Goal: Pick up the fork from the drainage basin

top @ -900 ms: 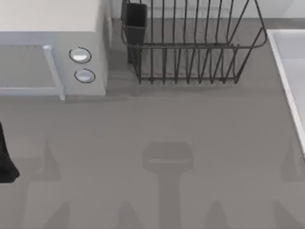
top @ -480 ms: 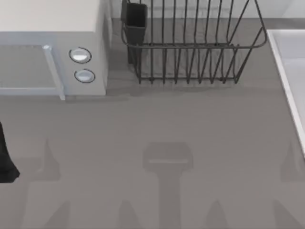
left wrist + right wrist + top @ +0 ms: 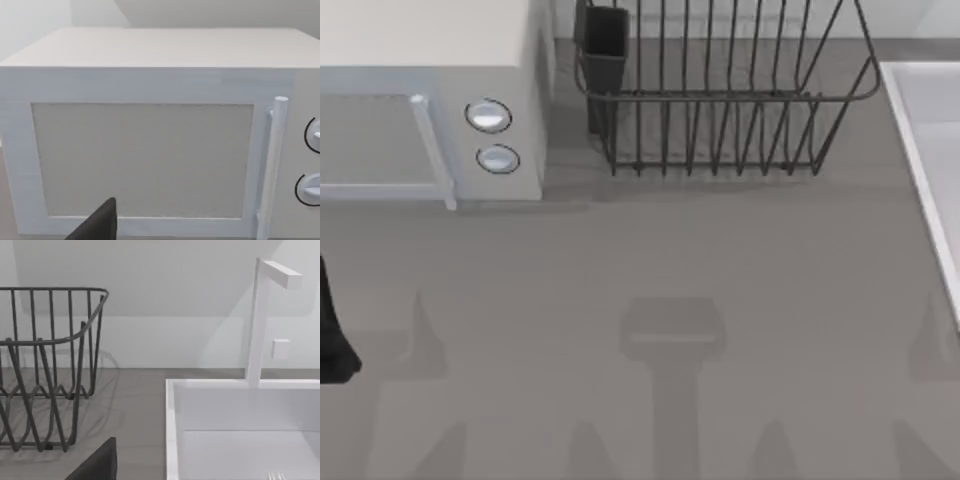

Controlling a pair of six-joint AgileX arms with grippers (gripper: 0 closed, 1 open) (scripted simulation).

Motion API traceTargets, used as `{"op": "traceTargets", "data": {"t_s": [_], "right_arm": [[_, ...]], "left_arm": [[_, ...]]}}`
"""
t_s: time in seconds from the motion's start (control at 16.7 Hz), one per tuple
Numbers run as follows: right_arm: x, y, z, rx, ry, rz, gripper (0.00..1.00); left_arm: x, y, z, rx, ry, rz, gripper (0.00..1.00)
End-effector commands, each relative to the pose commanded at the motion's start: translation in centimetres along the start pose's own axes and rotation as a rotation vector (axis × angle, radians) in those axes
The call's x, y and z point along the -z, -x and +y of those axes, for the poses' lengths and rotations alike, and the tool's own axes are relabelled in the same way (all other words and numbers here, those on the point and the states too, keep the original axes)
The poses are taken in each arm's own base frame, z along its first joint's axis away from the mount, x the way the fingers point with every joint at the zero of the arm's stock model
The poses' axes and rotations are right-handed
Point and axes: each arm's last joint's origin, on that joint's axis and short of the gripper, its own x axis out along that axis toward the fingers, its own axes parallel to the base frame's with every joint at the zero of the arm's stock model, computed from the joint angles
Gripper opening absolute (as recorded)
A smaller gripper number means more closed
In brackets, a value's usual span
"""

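Fork (image 3: 276, 475) tines cut off in sink (image 3: 172, 430)

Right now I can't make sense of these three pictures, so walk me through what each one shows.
Two AgileX robot arms work at a grey counter. The top view looks down from above: a white microwave at the left, a wire dish rack in the middle, a white sink at the right. The left arm sits at the left edge. The left wrist view faces the microwave door. The right wrist view faces the sink and faucet, with fork tines peeking in the basin. Nothing is held.
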Motion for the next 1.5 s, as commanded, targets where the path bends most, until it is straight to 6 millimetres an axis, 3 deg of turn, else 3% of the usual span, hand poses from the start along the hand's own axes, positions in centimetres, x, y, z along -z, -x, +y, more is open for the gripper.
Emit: {"op": "traceTargets", "data": {"t_s": [0.6, 0.78, 0.96, 1.2, 1.5], "right_arm": [[-0.2, 0.0, 0.0, 0.001, 0.001, 0.006, 1.0], [-1.7, -0.2, -0.1, 0.012, 0.012, 0.062, 1.0], [-4.5, -1.0, -0.3, 0.03, 0.031, 0.172, 1.0], [-9.1, -4.1, -0.9, 0.057, 0.059, 0.381, 1.0], [-13.3, -12.2, -2.6, 0.079, 0.082, 0.705, 1.0]], "left_arm": [[0.0, 0.0, 0.0, 0.0, 0.0, 0.0, 1.0], [0.0, 0.0, 0.0, 0.0, 0.0, 0.0, 1.0], [0.0, 0.0, 0.0, 0.0, 0.0, 0.0, 1.0], [0.0, 0.0, 0.0, 0.0, 0.0, 0.0, 1.0], [0.0, 0.0, 0.0, 0.0, 0.0, 0.0, 1.0]]}}
